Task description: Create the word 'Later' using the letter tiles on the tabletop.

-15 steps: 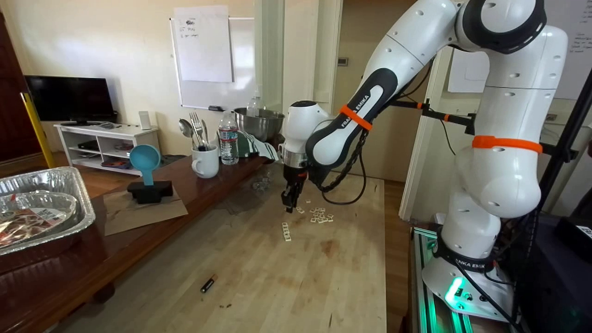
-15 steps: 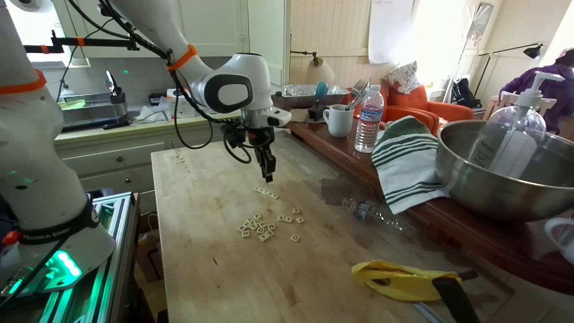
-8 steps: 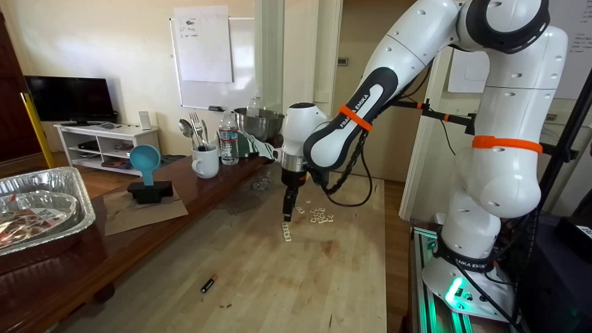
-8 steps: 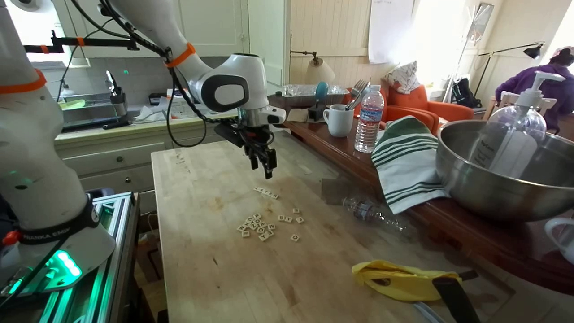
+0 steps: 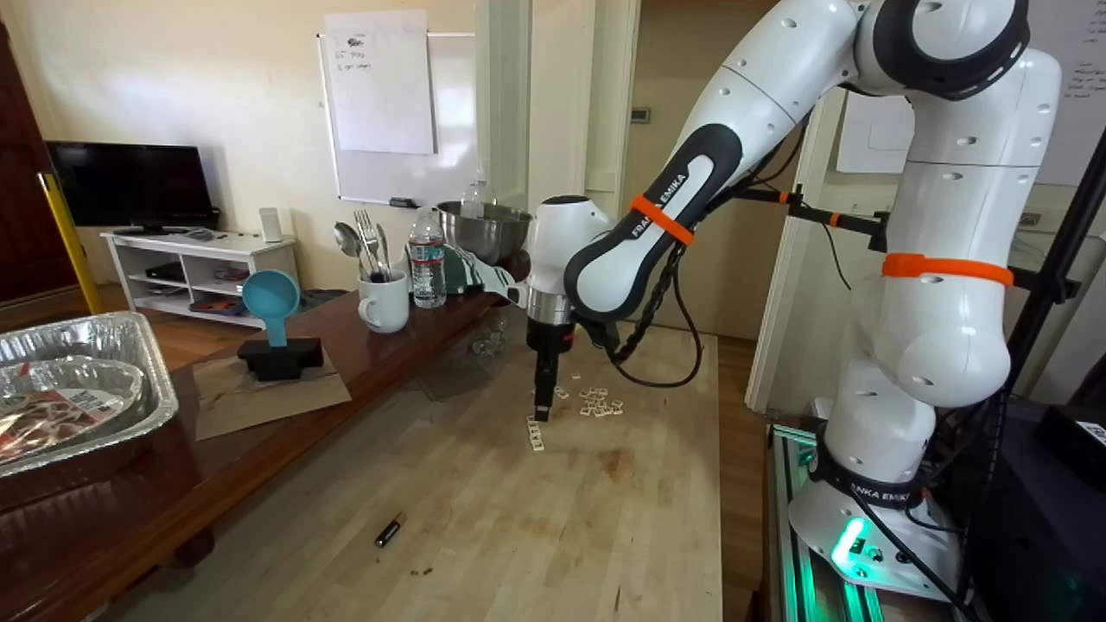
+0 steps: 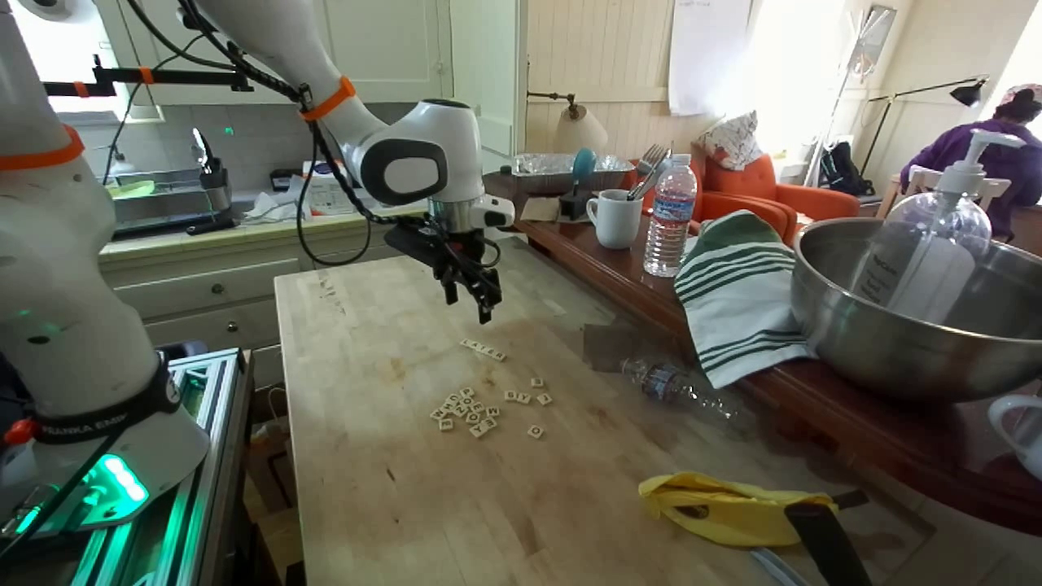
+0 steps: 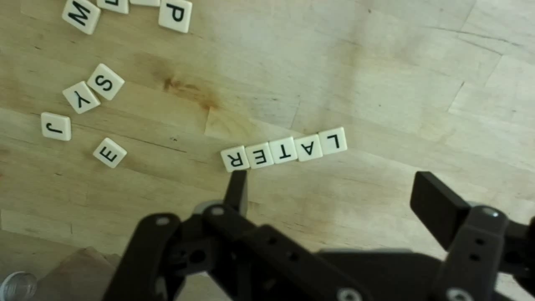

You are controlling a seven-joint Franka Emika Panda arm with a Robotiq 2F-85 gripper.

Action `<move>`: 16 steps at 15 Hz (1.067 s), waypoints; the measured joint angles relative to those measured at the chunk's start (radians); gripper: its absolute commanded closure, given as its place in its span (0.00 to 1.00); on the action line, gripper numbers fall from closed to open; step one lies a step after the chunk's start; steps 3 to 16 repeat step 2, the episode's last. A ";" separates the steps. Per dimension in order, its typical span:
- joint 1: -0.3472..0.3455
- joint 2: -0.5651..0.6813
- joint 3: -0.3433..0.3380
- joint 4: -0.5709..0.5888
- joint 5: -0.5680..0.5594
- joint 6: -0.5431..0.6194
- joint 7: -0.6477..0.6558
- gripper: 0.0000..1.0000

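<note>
**Gripper (image 7: 331,174) has turned and shifted slightly this past second**

Fingers (image 7: 439,211) stand wide apart, above the wooden tabletop (image 7: 401,100). Just past them in the wrist view, five letter tiles (image 7: 283,150) make a row spelling LATER. Loose tiles (image 7: 105,81), among them S, Y, J and E, lie apart from that row. Farther off, in an exterior view, a white mug (image 5: 384,304) stands beside a water bottle (image 5: 428,259).

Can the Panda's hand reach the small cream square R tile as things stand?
Probably yes, after a turn: I see nothing between the open black hand and the small cream square R tile. As angled now, though, the adjoining cream square E tile would likely crowd its grip.
</note>
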 measured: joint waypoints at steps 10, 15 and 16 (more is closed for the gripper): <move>0.000 0.000 0.000 -0.001 0.001 0.000 -0.005 0.00; 0.000 0.000 0.000 -0.001 0.001 0.000 -0.005 0.00; 0.000 0.000 0.000 -0.001 0.001 0.000 -0.005 0.00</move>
